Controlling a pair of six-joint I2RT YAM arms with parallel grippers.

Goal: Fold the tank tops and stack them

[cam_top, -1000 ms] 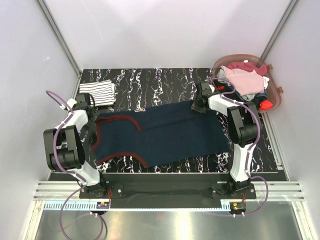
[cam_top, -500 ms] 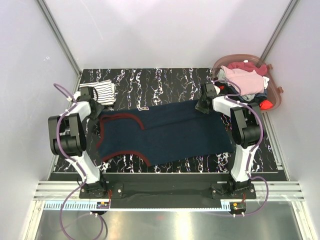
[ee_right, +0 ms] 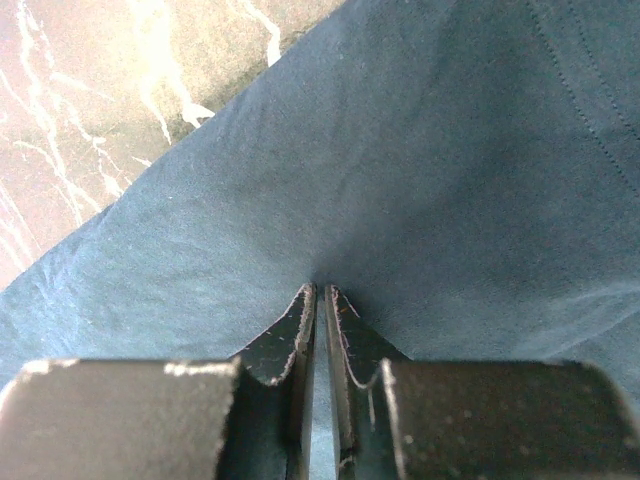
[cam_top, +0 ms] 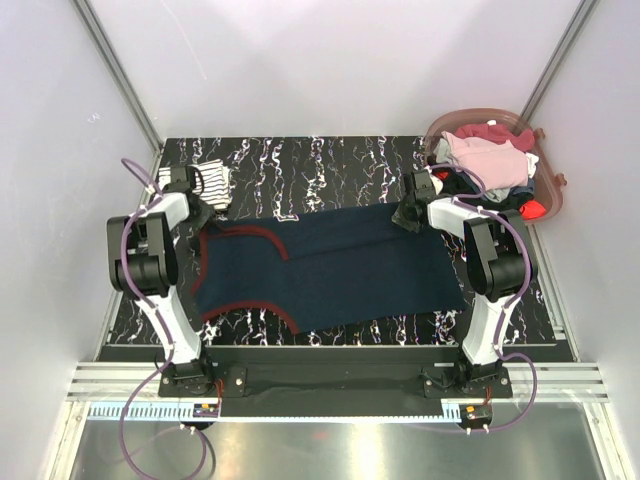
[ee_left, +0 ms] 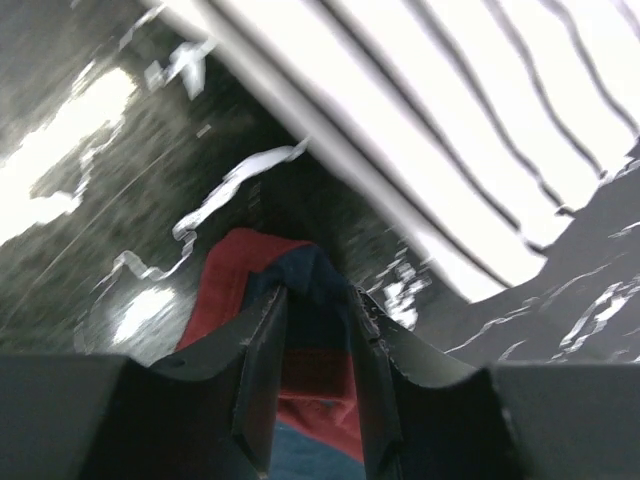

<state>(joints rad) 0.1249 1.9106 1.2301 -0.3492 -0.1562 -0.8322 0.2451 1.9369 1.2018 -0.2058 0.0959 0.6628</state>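
Observation:
The navy tank top [cam_top: 330, 265] with dark red trim lies spread flat across the middle of the black marbled table, neck end to the left. My left gripper [cam_top: 203, 213] is at its far left shoulder strap. In the left wrist view the gripper [ee_left: 312, 290] is part open around that bunched strap, whose red trim [ee_left: 235, 285] shows beside the fingers. My right gripper [cam_top: 405, 215] sits on the far right hem corner, and its jaws [ee_right: 320, 290] pinch a thin fold of the navy cloth [ee_right: 450, 150]. The folded striped tank top [cam_top: 212, 180] lies just beyond the left gripper and fills the upper left wrist view [ee_left: 450, 130].
A brown basket [cam_top: 556, 190] heaped with pink, white and red clothes [cam_top: 490, 160] stands at the back right corner, close to the right arm. Grey walls close in the table on three sides. Bare tabletop [cam_top: 320, 170] shows behind the navy top.
My left gripper has swung toward the back, onto the shoulder strap, and its jaws have narrowed around it. The right gripper has edged right and tightened on the hem. The navy top has shifted slightly.

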